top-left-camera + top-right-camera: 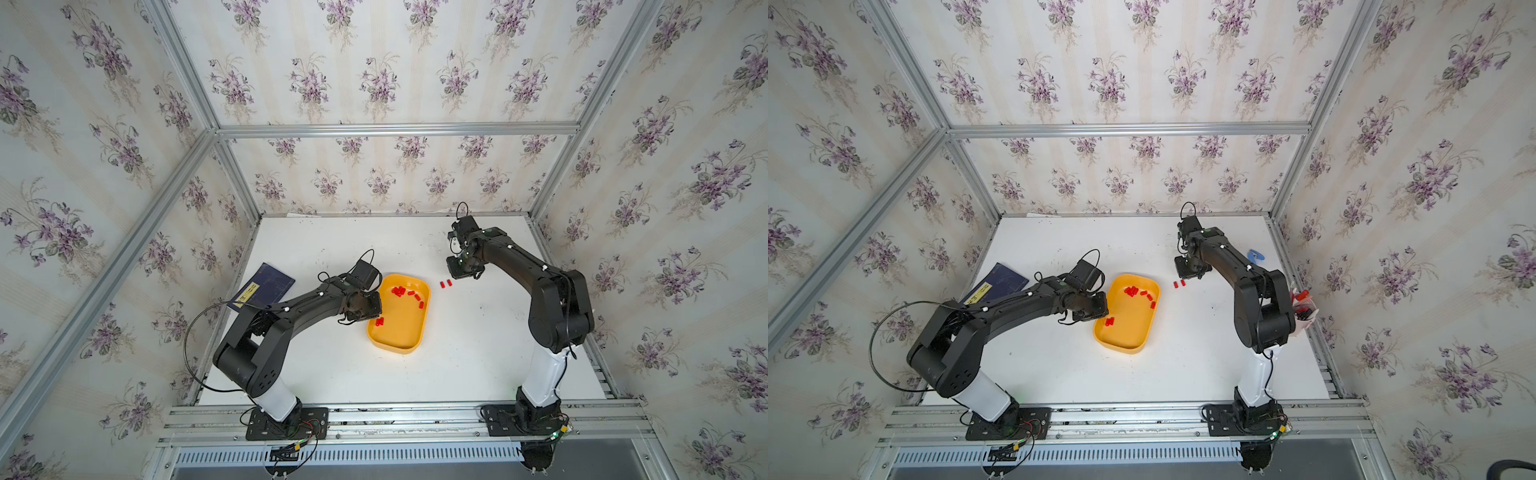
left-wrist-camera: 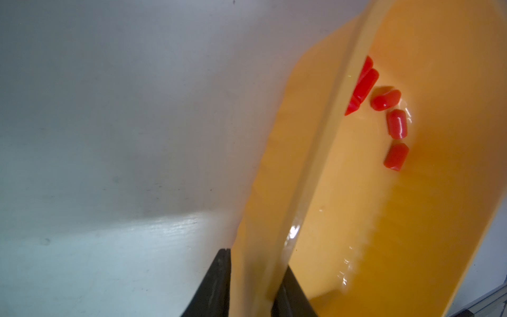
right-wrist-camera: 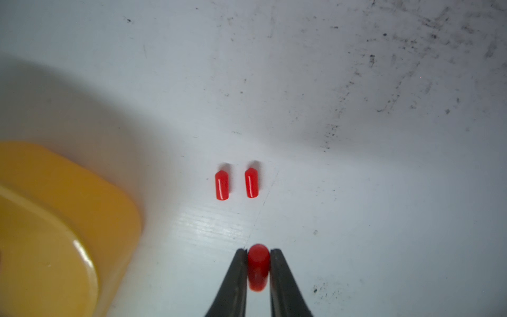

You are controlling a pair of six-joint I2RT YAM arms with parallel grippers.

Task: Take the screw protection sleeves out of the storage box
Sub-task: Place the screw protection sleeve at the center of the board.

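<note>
We clamp our left jaws on the tray [image 2: 321, 153] rim, likely to steady it; our right jaws pinch one red cap [image 3: 258, 263] beside two caps [image 3: 222, 185] laid outside the tray; others [image 1: 400, 291] lie inside.

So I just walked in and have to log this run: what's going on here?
The left gripper is clamped on the rim of the yellow storage box. The right gripper holds one red sleeve near two sleeves lying on the white table outside the box. Several more sleeves lie inside the box.
</note>
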